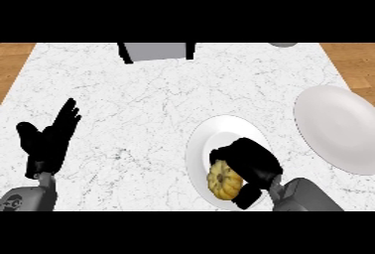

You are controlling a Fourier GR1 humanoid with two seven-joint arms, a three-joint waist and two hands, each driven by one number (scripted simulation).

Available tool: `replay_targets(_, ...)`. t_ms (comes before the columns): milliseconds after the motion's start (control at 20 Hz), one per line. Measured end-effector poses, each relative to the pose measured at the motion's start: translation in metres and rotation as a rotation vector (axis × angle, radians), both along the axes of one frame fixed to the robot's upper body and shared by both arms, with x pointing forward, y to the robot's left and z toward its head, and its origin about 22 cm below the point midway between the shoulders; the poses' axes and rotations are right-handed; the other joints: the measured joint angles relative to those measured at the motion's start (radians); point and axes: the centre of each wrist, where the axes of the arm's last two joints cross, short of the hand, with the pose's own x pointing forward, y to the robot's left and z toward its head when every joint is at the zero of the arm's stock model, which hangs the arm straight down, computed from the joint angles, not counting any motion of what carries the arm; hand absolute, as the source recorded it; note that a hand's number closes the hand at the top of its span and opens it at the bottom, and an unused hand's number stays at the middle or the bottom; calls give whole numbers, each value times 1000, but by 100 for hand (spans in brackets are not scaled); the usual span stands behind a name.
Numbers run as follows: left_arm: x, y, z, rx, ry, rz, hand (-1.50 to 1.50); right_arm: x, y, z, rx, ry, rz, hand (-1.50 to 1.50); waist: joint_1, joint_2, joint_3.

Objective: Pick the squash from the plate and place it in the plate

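Black fingers of the right hand (247, 159) curl down over the squash (224, 180) on the near plate (219, 130), the thumb hooking beneath the fruit at its near side so that the hand grasps it. Its grey forearm (307, 194) enters from the lower edge at the right and slants up and leftward, the wrist bent so the palm covers the far and right parts of the squash. That squash, yellow and ribbed, shows at the left of the hand, lying in the near half of the white plate, which sits close to the counter's near edge, right of centre. Whether the fruit rests on the plate or is lifted off it cannot be told. A second plate (338, 128), also white, lies at the counter's right edge, just beside the first and farther from the robot, with nothing on it. At the left, the other hand (48, 139) stands released near the counter's left edge, fingers straight and pointing up and to the right, thumb spread apart, holding nothing, its forearm (29, 196) at the lower left corner. White marble with grey veins forms the counter (147, 109). A grey box (156, 50) with dark sides sits at the far edge, and a small grey round object (282, 44) is cut off at the far right corner.
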Motion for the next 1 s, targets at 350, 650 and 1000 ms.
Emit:
replay_targets(350,-8,9,0,-4,0,31,0,-26,-69,48,304,-400,-78,150,-34,5,2)
replay_targets(650,-10,0,0,-11,-15,-1,0,-55,-152,54,420,-539,-277,150,1,21,0)
replay_targets(1000,3,-12,10,-2,-32,-59,0,-66,-248,42,502,-547,-479,150,60,33,-3)
